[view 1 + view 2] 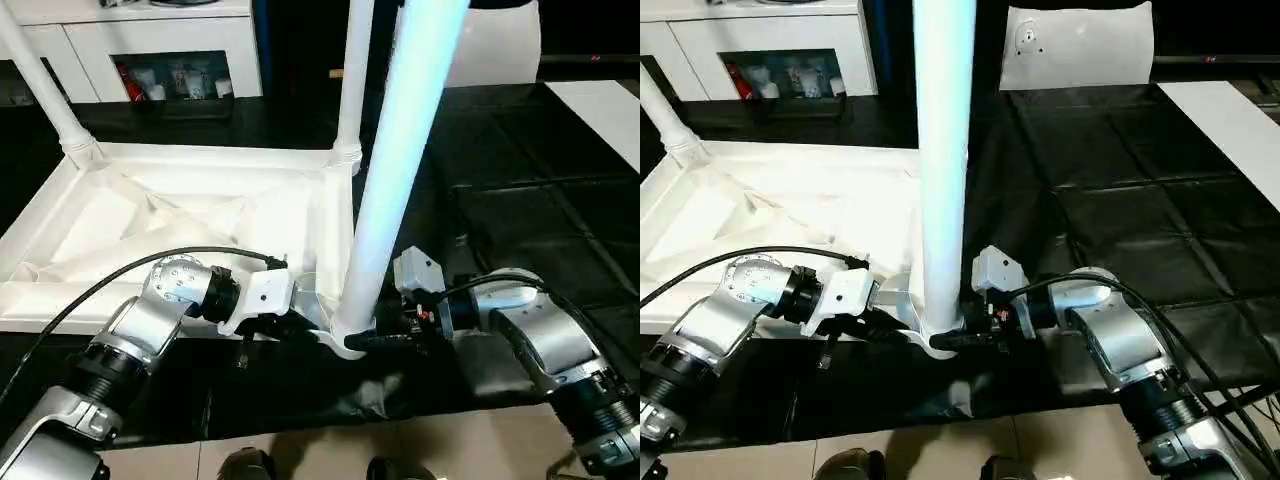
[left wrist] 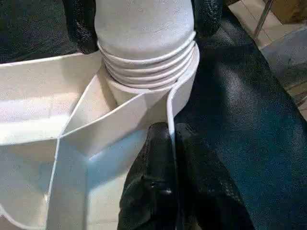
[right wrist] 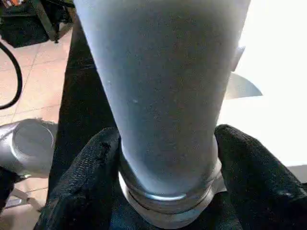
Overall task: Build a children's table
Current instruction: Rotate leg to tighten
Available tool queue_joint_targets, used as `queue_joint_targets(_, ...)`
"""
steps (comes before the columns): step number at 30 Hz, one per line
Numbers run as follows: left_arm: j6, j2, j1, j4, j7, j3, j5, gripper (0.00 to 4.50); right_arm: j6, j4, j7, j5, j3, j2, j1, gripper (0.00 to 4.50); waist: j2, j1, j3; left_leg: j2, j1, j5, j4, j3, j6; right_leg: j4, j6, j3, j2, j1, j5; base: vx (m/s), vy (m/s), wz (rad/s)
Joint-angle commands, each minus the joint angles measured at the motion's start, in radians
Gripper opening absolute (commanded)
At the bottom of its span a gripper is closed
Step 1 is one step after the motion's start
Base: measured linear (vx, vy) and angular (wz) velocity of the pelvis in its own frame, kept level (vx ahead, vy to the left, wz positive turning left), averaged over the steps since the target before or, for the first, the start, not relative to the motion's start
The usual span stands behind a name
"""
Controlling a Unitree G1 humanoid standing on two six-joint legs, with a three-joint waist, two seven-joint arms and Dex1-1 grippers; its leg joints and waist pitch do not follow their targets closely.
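Observation:
The white tabletop [image 1: 200,155] lies upside down on a black mat, ribs facing up. Two white legs [image 1: 40,80] [image 1: 355,70] stand in its far corner sockets. A third leg [image 1: 400,150] stands upright in the near right corner socket [image 2: 144,86]. My left gripper [image 1: 305,318] is shut on the tabletop's thin rim just beside that socket; in the left wrist view its black fingers [image 2: 158,191] pinch the rim edge. My right gripper [image 1: 375,340] reaches in from the right, and its fingers [image 3: 91,177] press on both sides of the third leg's base [image 3: 163,120].
A white cabinet [image 1: 160,40] with glass doors stands behind the tabletop. A flat white board [image 1: 600,110] lies at the far right on the black mat [image 1: 520,220]. A white sheet [image 1: 1080,45] leans at the back. Tiled floor [image 1: 450,450] runs along the near edge.

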Motion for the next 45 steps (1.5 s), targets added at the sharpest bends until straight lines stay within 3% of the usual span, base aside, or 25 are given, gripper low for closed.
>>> queue_joint_targets(1,-0.025,-0.003,-0.019,-0.015,-0.039,-0.030,0.011,0.00,0.000,0.002,0.009,0.005,0.008,0.003,-0.010,2.77,-0.008,-0.009,-0.064,0.019,0.014,-0.255,-0.071,0.002,0.021,-0.077,-0.208,0.031,-0.055,0.043,-0.288,0.000,0.000,0.00)
queue_joint_targets(6,0.020,-0.017,-0.008,-0.022,-0.009,-0.008,-0.010,0.00,0.036,-0.023,0.013,0.031,0.001,0.009,0.014,2.70,-0.006,-0.009,-0.060,0.020,0.015,-0.266,-0.073,0.002,0.017,-0.078,-0.204,0.032,-0.054,0.040,-0.300,0.000,0.000,0.00)
queue_joint_targets(11,0.105,-0.058,-0.003,-0.023,0.117,0.026,0.005,0.00,0.082,-0.081,-0.067,0.044,-0.010,0.047,0.082,2.69,-0.009,-0.008,-0.054,0.021,0.016,-0.283,-0.078,0.001,0.013,-0.084,-0.191,0.034,-0.054,0.036,-0.333,0.000,0.000,0.00)
queue_joint_targets(12,0.126,-0.074,-0.005,-0.020,0.160,0.034,0.015,0.00,0.088,-0.085,-0.119,0.032,-0.015,0.072,0.097,2.69,-0.011,-0.012,-0.052,0.019,0.012,-0.296,-0.080,-0.001,0.008,-0.086,-0.179,0.033,-0.055,0.038,-0.368,0.000,0.000,0.00)
queue_joint_targets(15,0.256,-0.154,-0.007,-0.036,0.316,0.070,0.021,0.00,0.128,-0.062,-0.364,-0.029,-0.035,0.204,0.120,2.68,-0.007,-0.023,-0.042,0.013,0.017,-0.359,-0.084,-0.005,-0.021,-0.100,-0.137,0.031,-0.056,0.025,-0.520,0.000,0.000,0.00)
queue_joint_targets(18,0.339,-0.209,-0.011,-0.057,0.407,0.080,0.034,0.00,0.189,-0.041,-0.511,-0.028,-0.067,0.312,0.116,2.68,-0.010,-0.048,-0.037,0.006,0.013,-0.392,-0.091,-0.019,-0.035,-0.113,-0.074,0.023,-0.058,0.027,-0.647,0.000,0.000,0.00)
queue_joint_targets(20,0.439,-0.303,-0.028,-0.055,0.569,0.111,0.063,0.00,0.234,-0.003,-0.681,-0.027,-0.111,0.447,0.092,2.67,-0.008,-0.070,-0.038,0.003,0.012,-0.401,-0.091,-0.022,-0.033,-0.118,-0.070,0.020,-0.058,0.024,-0.650,0.000,0.000,0.00)
queue_joint_targets(23,0.492,-0.383,-0.049,-0.041,0.705,0.146,0.078,0.00,0.247,0.037,-0.789,-0.058,-0.114,0.520,0.060,2.67,-0.012,-0.079,-0.041,-0.001,0.012,-0.394,-0.096,-0.027,-0.019,-0.128,-0.058,0.015,-0.056,0.028,-0.638,0.000,0.000,0.00)
queue_joint_targets(25,0.504,-0.411,-0.059,-0.035,0.758,0.154,0.098,0.00,0.231,0.049,-0.807,-0.092,-0.098,0.538,0.052,2.67,-0.011,-0.086,-0.045,0.000,0.011,-0.364,-0.099,-0.021,0.002,-0.126,-0.083,0.019,-0.051,0.029,-0.538,0.000,0.000,0.00)
queue_joint_targets(26,0.508,-0.416,-0.062,-0.033,0.769,0.147,0.115,0.00,0.200,0.049,-0.814,-0.126,-0.080,0.536,0.050,2.67,-0.012,-0.086,-0.043,-0.001,0.011,-0.370,-0.101,-0.019,0.014,-0.127,-0.085,0.019,-0.052,0.028,-0.527,0.000,0.000,0.00)
queue_joint_targets(28,0.493,-0.409,-0.065,-0.030,0.764,0.133,0.133,0.00,0.194,0.046,-0.828,-0.134,-0.084,0.536,0.054,3.30,-0.016,-0.083,-0.046,-0.002,0.012,-0.361,-0.100,-0.018,0.033,-0.127,-0.087,0.022,-0.056,0.027,-0.513,0.000,0.000,0.00)
queue_joint_targets(30,0.492,-0.400,-0.062,-0.034,0.753,0.125,0.145,0.00,0.185,0.039,-0.841,-0.141,-0.093,0.534,0.062,3.38,-0.010,-0.081,-0.048,0.001,0.010,-0.351,-0.101,-0.017,0.038,-0.125,-0.097,0.025,-0.058,0.027,-0.479,0.000,0.000,0.00)
queue_joint_targets(36,0.467,-0.342,-0.037,-0.064,0.663,0.105,0.146,0.00,0.113,-0.021,-0.813,-0.139,-0.131,0.473,0.103,4.10,-0.013,-0.076,-0.048,0.003,0.006,-0.318,-0.100,-0.011,0.050,-0.117,-0.128,0.028,-0.058,0.033,-0.377,0.000,0.000,0.00)
queue_joint_targets(37,0.446,-0.328,-0.033,-0.063,0.638,0.101,0.143,0.00,0.096,-0.036,-0.789,-0.135,-0.138,0.451,0.111,4.10,-0.006,-0.075,-0.052,0.002,0.009,-0.315,-0.098,-0.010,0.052,-0.117,-0.133,0.029,-0.059,0.034,-0.379,0.000,0.000,0.00)
queue_joint_targets(39,0.422,-0.296,-0.024,-0.062,0.583,0.097,0.135,0.00,0.066,-0.075,-0.722,-0.118,-0.149,0.403,0.129,4.26,-0.011,-0.070,-0.054,0.004,0.007,-0.293,-0.096,-0.009,0.063,-0.116,-0.134,0.029,-0.058,0.041,-0.350,0.000,0.000,0.00)
queue_joint_targets(40,0.385,-0.272,-0.018,-0.058,0.541,0.092,0.129,0.00,0.055,-0.101,-0.675,-0.105,-0.155,0.368,0.142,4.35,-0.009,-0.067,-0.055,0.006,0.007,-0.281,-0.095,-0.008,0.073,-0.115,-0.143,0.029,-0.058,0.038,-0.333,0.000,0.000,0.00)
queue_joint_targets(41,0.326,-0.228,-0.012,-0.048,0.473,0.078,0.122,0.00,0.047,-0.142,-0.594,-0.079,-0.169,0.315,0.159,4.44,-0.010,-0.068,-0.058,0.004,0.000,-0.270,-0.094,-0.009,0.075,-0.110,-0.150,0.027,-0.058,0.045,-0.321,0.000,0.000,0.00)
queue_joint_targets(45,0.281,-0.161,-0.007,-0.035,0.378,0.053,0.113,0.00,0.071,-0.189,-0.463,-0.008,-0.187,0.235,0.174,4.44,-0.006,-0.063,-0.065,0.009,0.000,-0.206,-0.089,-0.008,0.090,-0.098,-0.180,0.025,-0.058,0.052,-0.221,0.000,0.000,0.00)
